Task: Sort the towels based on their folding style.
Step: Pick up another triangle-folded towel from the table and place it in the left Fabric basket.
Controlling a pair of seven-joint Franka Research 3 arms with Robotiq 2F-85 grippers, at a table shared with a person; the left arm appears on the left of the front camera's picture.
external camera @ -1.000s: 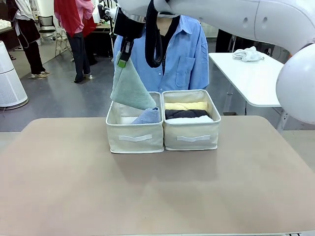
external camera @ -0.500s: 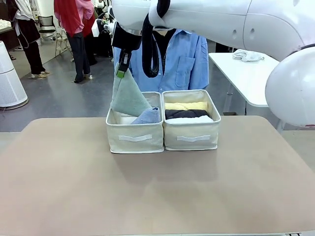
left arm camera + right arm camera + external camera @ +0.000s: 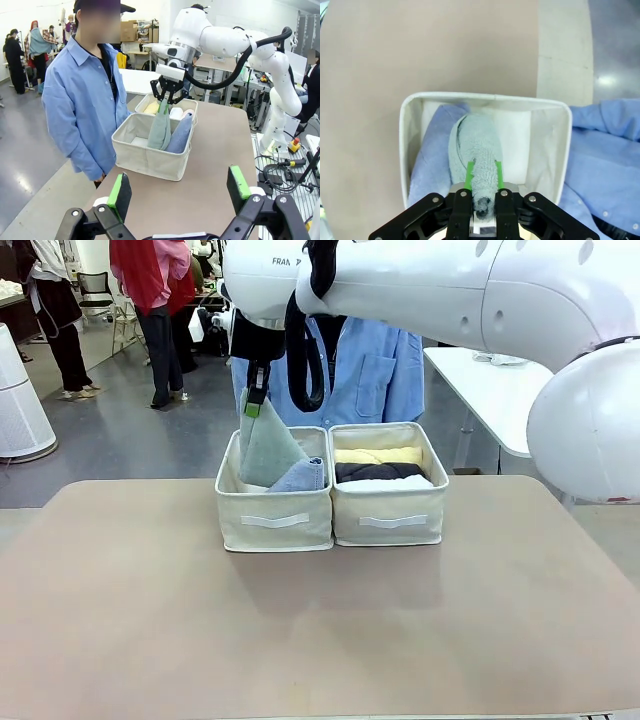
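Right gripper (image 3: 256,400) jaws pinched on terry grey-green cone towel (image 3: 268,452); left gripper (image 3: 177,192) jaws wide apart.

Right pincer (image 3: 256,400) points down, clamped; left pincer (image 3: 177,192) gapes.

grey-green towel (image 3: 266,448), blue towel (image 3: 300,476)
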